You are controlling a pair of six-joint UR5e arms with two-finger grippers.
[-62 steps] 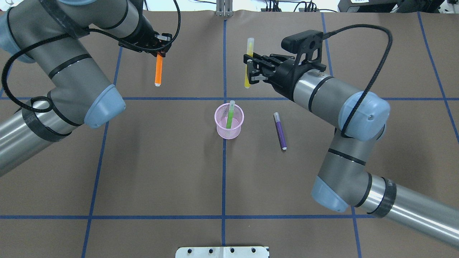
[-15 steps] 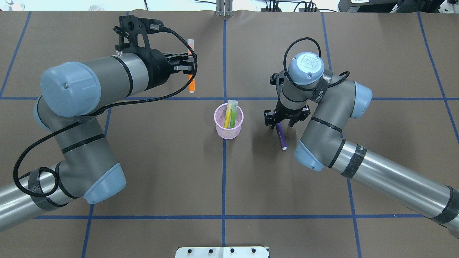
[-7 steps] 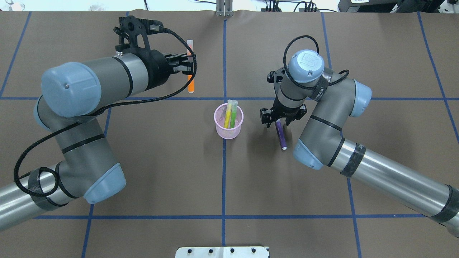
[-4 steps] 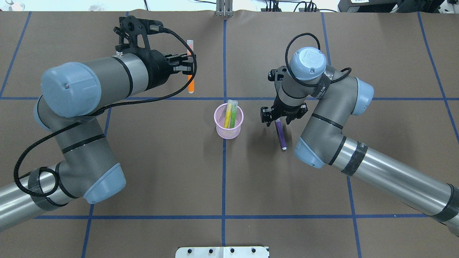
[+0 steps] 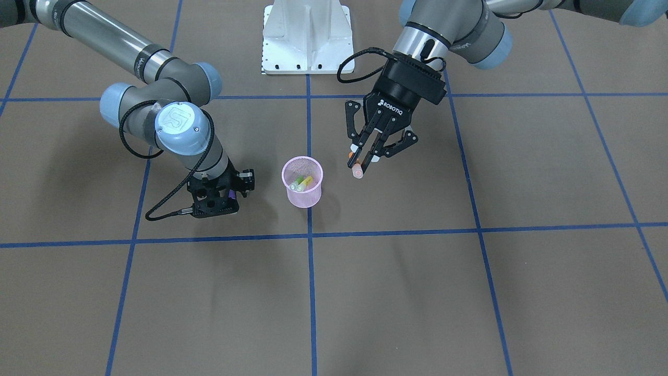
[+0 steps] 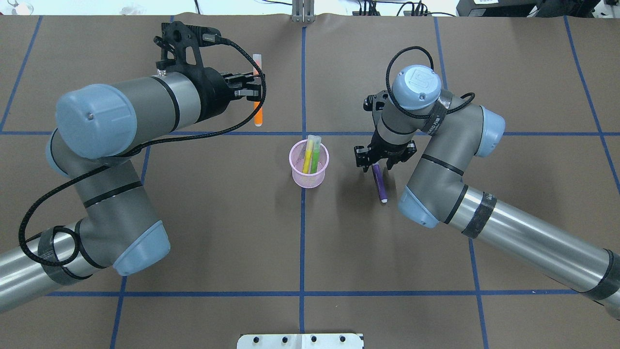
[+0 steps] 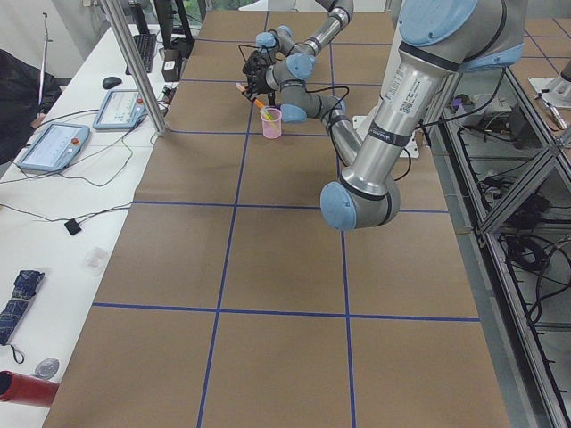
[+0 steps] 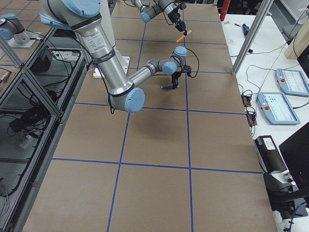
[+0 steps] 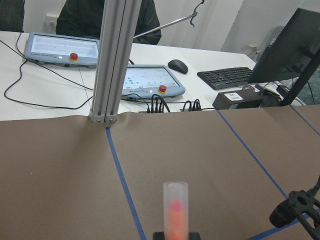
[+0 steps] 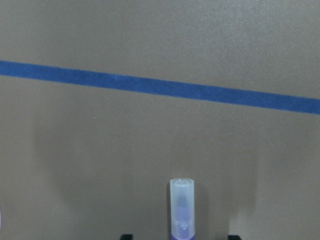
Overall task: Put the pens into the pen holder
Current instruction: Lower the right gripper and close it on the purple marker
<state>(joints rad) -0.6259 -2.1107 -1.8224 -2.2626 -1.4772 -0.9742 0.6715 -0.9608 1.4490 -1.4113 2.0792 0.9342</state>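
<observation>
Nearest, on the right: a purple pen (image 6: 380, 184) flat on the brown table (image 6: 218, 218). Right gripper (image 6: 377, 166) pointing straight down over its far, capped end, jaws apart, one finger on each side of the pen, not squeezing it. A bit farther, in the middle: the pink pen holder (image 6: 310, 179), standing up, near the purple pen on its left. Inside it, a yellow pen (image 6: 307, 157) and a green pen (image 6: 315, 157), side by side, caps poking out of the top. Farthest, on the left: left gripper (image 6: 256, 92) up in the air, jaws clamped tight on an orange pen (image 6: 258, 114), cap at the far end, well apart from the pen holder
</observation>
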